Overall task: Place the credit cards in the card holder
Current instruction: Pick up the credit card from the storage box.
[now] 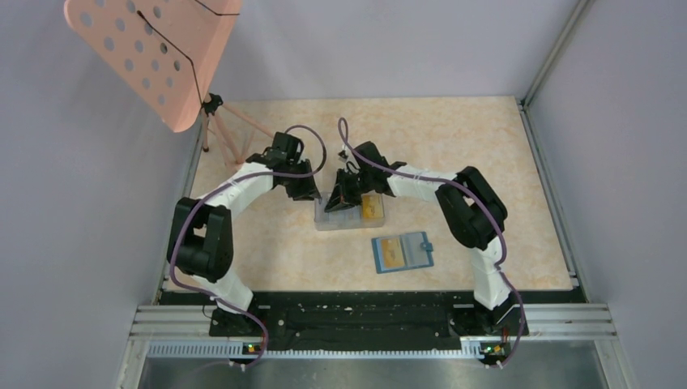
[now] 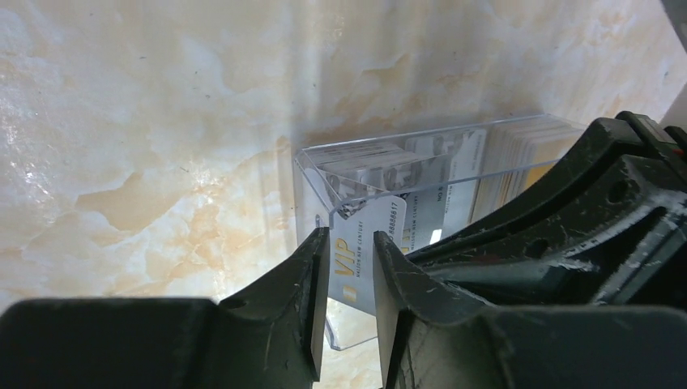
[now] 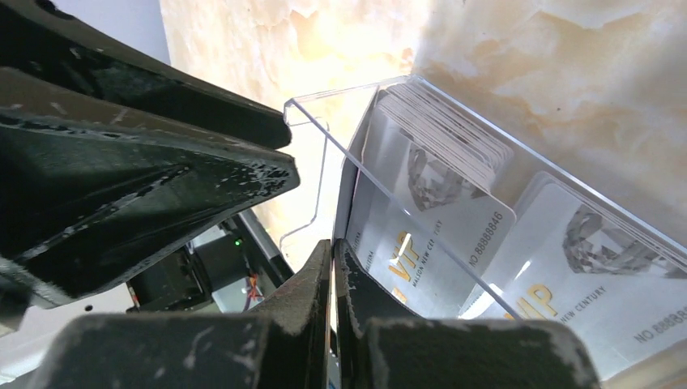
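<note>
We hold the left gripper [image 2: 350,243] open and the right gripper [image 3: 334,245] shut at the clear plastic box [image 2: 311,188] to get white cards [image 3: 431,217].

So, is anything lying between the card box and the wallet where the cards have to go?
Nothing visible. The wallet lies open near the box, with only bare table between them. The cards stand inside the box walls, so they would have to lift out first.
</note>
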Tool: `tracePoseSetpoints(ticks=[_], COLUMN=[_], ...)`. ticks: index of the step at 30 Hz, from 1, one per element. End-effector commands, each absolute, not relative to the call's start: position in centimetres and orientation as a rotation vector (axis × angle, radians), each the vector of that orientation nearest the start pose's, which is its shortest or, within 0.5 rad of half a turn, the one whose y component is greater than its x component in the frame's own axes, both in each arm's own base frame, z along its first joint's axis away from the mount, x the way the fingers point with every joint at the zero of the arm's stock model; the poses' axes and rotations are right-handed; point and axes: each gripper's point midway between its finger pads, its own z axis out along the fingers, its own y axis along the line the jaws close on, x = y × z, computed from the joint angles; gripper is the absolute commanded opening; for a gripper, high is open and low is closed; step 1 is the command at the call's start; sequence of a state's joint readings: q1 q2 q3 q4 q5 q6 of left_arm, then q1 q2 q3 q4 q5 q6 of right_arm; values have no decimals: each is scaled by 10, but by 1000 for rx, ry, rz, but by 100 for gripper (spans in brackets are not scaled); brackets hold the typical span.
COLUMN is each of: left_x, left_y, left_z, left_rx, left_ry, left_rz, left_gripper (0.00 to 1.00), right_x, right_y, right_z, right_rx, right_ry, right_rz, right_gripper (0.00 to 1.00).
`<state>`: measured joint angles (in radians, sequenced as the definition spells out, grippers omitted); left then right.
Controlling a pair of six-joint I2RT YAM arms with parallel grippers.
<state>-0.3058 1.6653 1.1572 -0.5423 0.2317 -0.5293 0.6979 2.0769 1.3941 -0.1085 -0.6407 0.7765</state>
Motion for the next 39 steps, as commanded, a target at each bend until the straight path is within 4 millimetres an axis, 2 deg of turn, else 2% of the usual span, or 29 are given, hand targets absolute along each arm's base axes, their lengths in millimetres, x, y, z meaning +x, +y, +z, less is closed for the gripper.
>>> tracePoseSetpoints(ticks=[1,3,6,9,12,18,22,29,34,36,39], left_x=[353,354,355,356,352,335,324,296,275,269,264], left_y=[-183,-185,-184,-181,-181,-197,-217,-242,-259,-266,-275], left_z=[123,131,148,170,191,221,239,255,276,278,276], left_rx=[-170,-166,-159,-157,-149,-126,-71,42,152,190,219], left_ry=[2585,2570,2530,2479,2423,2319,2202,2073,1929,1926,1940], left_rz=[-659,-671,-674,-669,-704,-909,-1137,-1469,-1714,-1766,-1788], left_gripper=[32,32,34,39,44,49,56,57,55,55,47], right_x=[302,302,302,305,309,314,305,285,265,261,257], right_y=[424,425,427,425,421,395,368,322,310,308,307], right_z=[108,109,120,141,171,220,239,255,259,260,257], right_rx=[-355,-357,-371,-377,-381,-375,-377,-326,-352,-355,-360], right_ry=[2542,2541,2505,2457,2390,2291,2254,2218,2211,2209,2216], right_rz=[1397,1407,1429,1447,1461,1494,1539,1596,1650,1655,1665], right_gripper=[0,0,0,0,0,0,0,0,0,0,0])
